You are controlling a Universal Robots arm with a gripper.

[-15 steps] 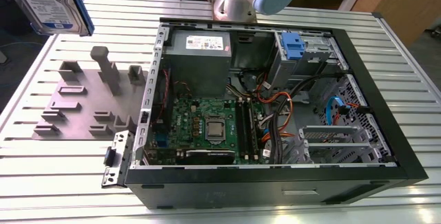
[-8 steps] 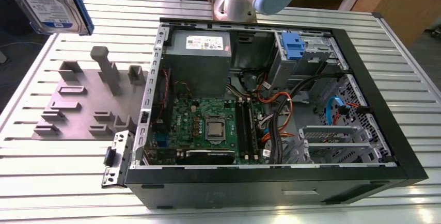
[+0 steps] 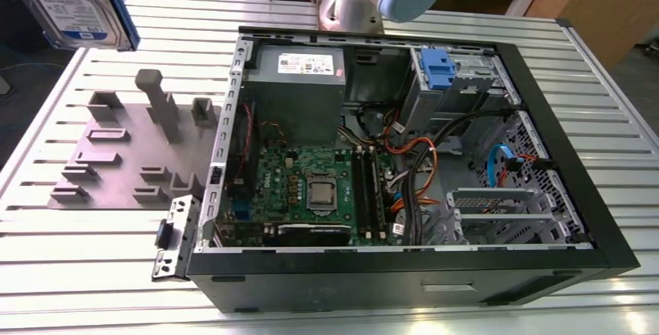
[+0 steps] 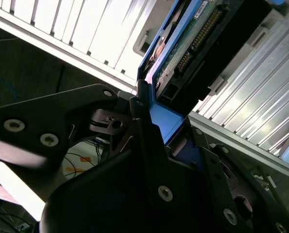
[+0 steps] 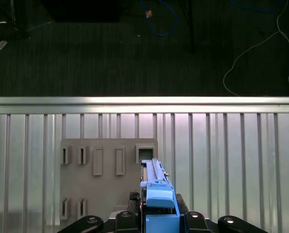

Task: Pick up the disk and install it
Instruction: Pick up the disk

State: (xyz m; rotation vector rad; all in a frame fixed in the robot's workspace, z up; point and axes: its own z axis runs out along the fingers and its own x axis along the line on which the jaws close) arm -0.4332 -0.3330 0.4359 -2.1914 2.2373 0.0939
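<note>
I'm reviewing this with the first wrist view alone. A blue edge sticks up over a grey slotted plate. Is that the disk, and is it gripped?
Observer: Yes. In the second wrist view the gripper is shut on the disk at its blue frame, with the green circuit board side showing.
Operator: Where is it relative to the computer?
Observer: In the exterior view the disk hangs in the air at the exterior view's left, apart from the open computer case and not yet installed.

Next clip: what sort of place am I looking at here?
Likely a robotics lab bench for computer assembly: an open computer case sits on a slatted aluminium table beside a grey fixture plate, and the pincer holds the disk aloft.
</note>
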